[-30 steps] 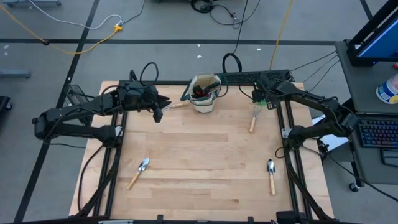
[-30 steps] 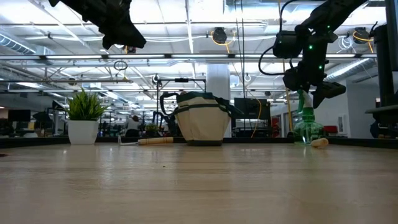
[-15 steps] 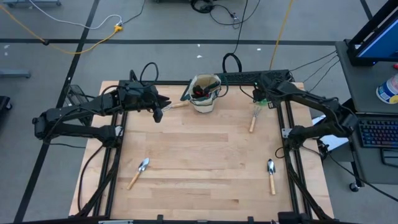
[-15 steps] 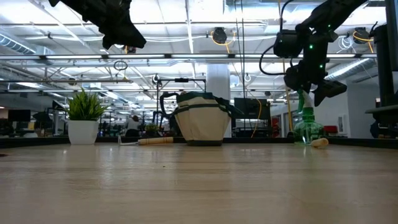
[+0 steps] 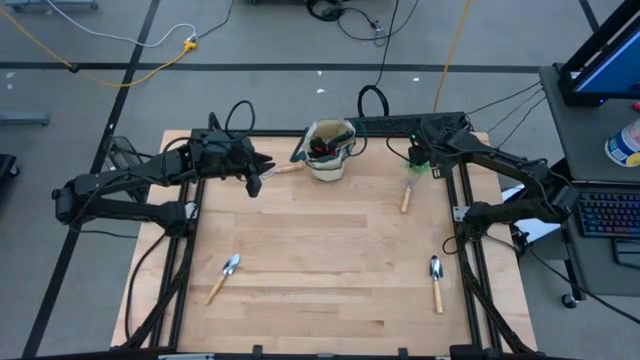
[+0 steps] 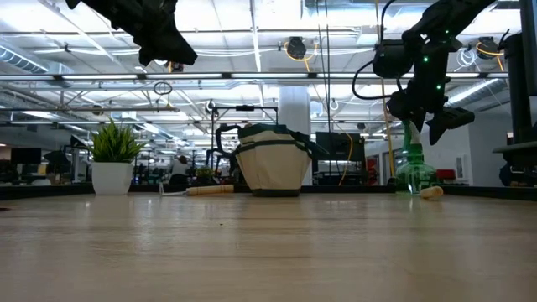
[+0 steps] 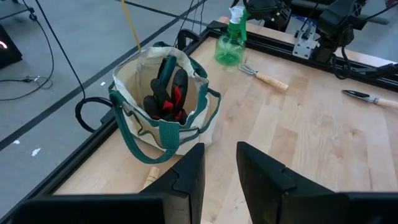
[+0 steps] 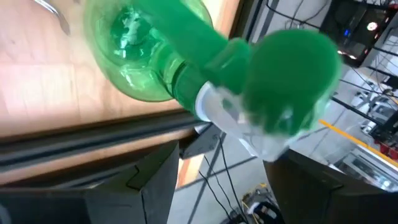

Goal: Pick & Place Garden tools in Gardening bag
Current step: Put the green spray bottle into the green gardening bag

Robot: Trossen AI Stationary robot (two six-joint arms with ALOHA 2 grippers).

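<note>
Right tool (image 6: 428, 126), fingers apart, has shifted slightly over the spray bottle (image 8: 186, 62), not gripping yet; left tool (image 7: 217, 180), nearly together and empty, waits near the gardening bag (image 5: 330, 150).

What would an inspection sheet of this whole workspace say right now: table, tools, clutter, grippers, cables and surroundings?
Surface: pale wooden tabletop in a black frame.
Job's things: round beige canvas bag with green trim at the far edge, dark and red items inside; two wooden-handled trowels near the front; wooden-handled hand rake and green spray bottle at the far right; another wooden handle beside the bag.
Clutter: small potted green plant.
Grippers: left gripper raised left of the bag, nearly closed, empty; right gripper open above the spray bottle.
Cables: yellow and white cords on the floor.
Surroundings: keyboard on a side desk.
</note>
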